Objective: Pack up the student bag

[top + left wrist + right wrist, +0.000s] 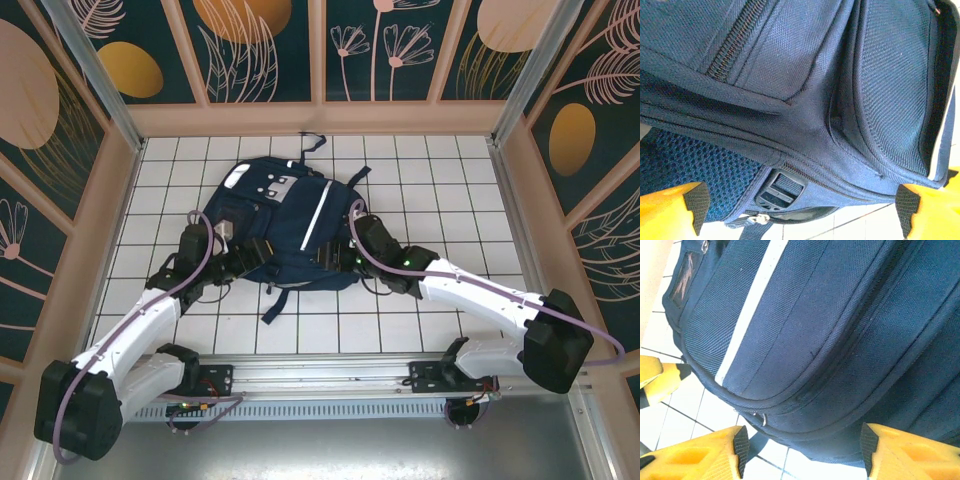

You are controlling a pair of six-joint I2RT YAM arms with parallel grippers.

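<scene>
Bag [275, 225] flat mid-table, looks zipped. Left gripper [800, 212] spread wide at lower corner; right gripper [802, 445] spread astride zip edge, no pinch. Likely opening step; next needs hold on zip pull [762, 418].
</scene>
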